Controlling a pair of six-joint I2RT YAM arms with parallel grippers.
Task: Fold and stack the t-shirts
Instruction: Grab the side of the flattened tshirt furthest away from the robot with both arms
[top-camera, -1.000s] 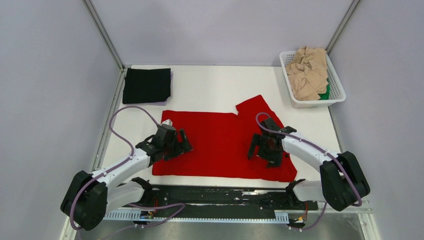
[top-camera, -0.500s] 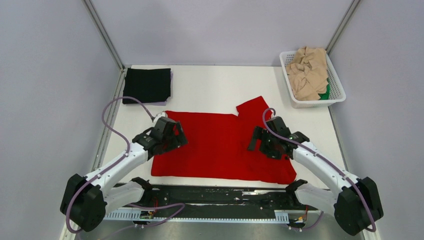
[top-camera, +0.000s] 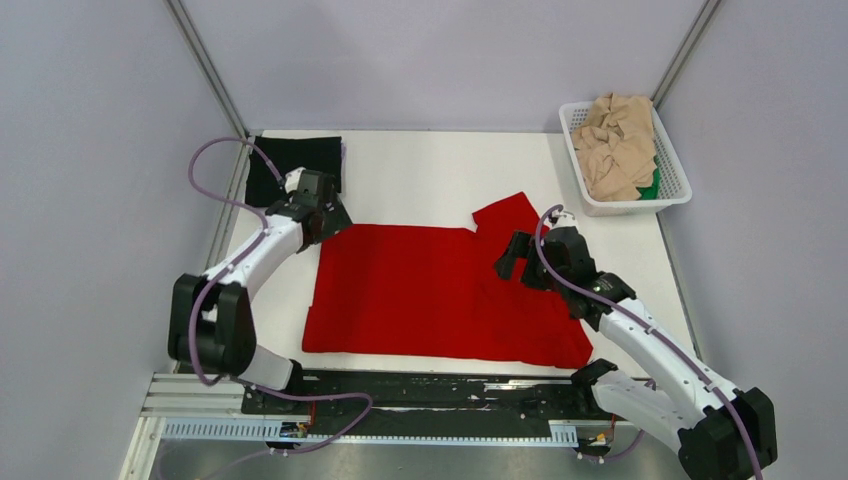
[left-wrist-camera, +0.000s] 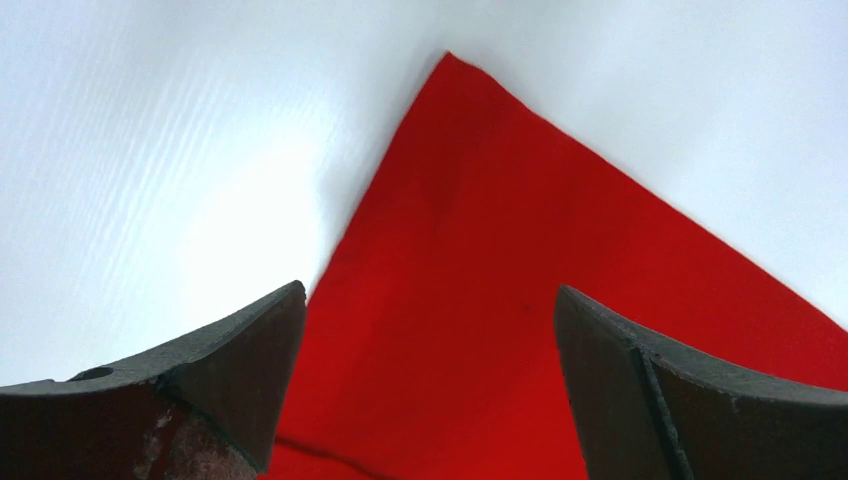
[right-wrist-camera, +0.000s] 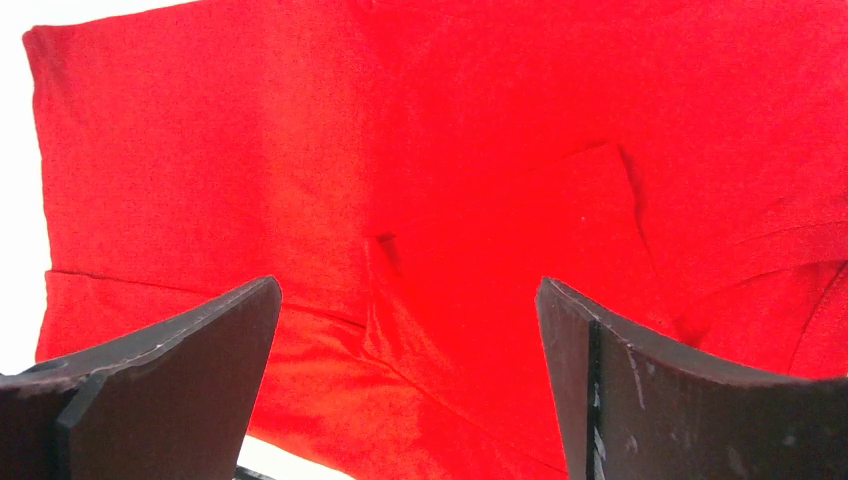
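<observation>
Our left gripper (left-wrist-camera: 430, 300) hangs with its jaws spread wide and nothing between them. It is poised over the far left corner of the red t-shirt (top-camera: 430, 290), and in the wrist view the corner's tip shows just ahead of the fingers. Our right gripper (right-wrist-camera: 410, 290) is equally spread and empty, above the shirt's far right part, near the sleeve that juts out at the far edge. A small raised crease sits below it.

The red shirt lies flat in the middle of the table (top-camera: 430, 165). We judge the step in hand to be pinching its far edge for a fold toward us. To do it well, we bring each claw down at the very edge and catch every layer, not only the top one. Then we lift both ends level, keep the cloth taut between them, and lay edge on edge.

The folded black t-shirt (top-camera: 268, 175) lies just beyond our left gripper, and we should not snag it. The beige t-shirts (top-camera: 615, 140) and a green one (top-camera: 652, 186) wait in the basket (top-camera: 640, 207) at the far right.
</observation>
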